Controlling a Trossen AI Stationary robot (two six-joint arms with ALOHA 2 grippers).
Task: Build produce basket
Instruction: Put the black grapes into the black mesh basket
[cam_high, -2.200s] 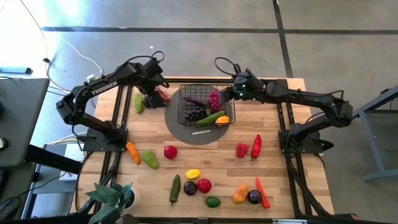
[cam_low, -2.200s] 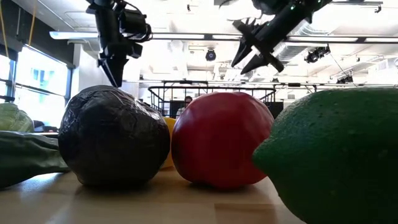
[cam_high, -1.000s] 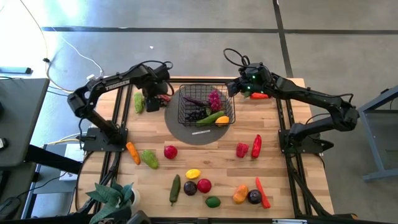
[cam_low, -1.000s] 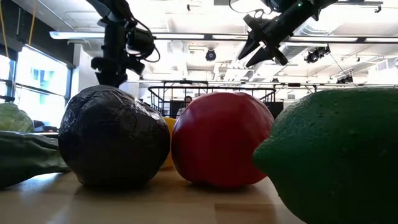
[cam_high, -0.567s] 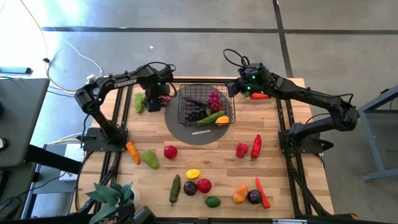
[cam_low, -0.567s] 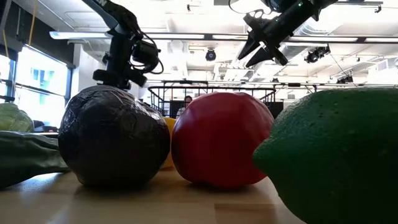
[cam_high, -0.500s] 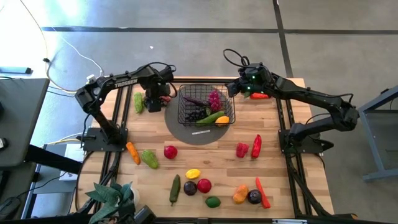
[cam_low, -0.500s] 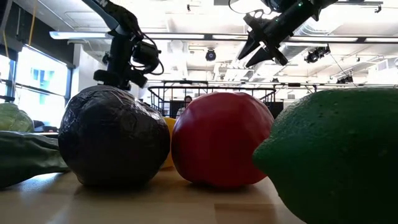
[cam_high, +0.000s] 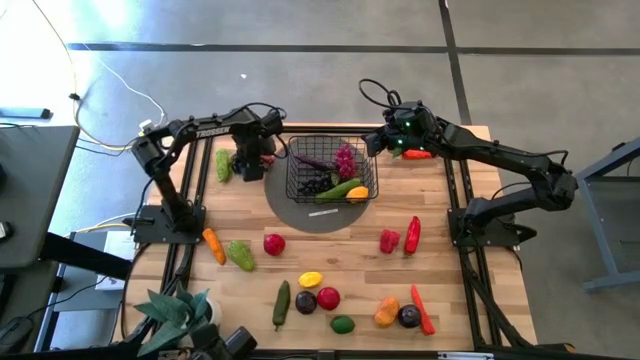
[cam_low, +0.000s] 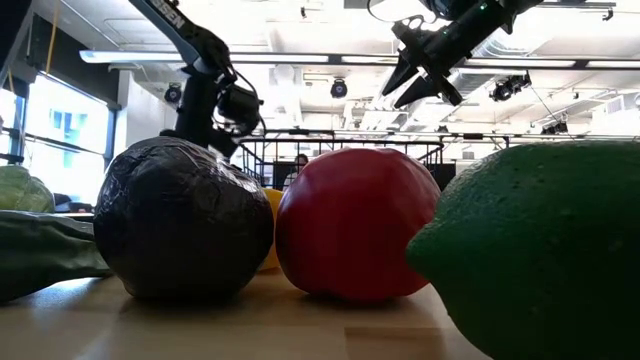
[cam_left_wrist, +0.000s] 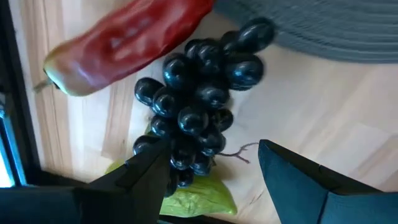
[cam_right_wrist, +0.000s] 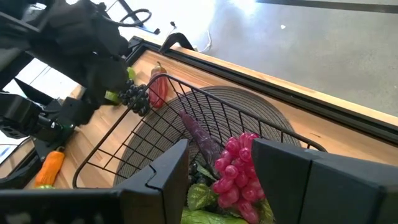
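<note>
Left gripper (cam_left_wrist: 211, 165) is spread open around the black grapes (cam_left_wrist: 199, 102) on the table just left of the basket (cam_high: 333, 170); fingers should be lowered past the cluster before closing, while the right gripper (cam_right_wrist: 219, 163), parted and empty, hovers over the basket.

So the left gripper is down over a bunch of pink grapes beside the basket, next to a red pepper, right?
Not quite: the grapes under the left gripper are black, not pink. The left wrist view shows it. The pink bunch lies inside the basket. The rest holds: the gripper is beside the basket, next to the red pepper.
</note>
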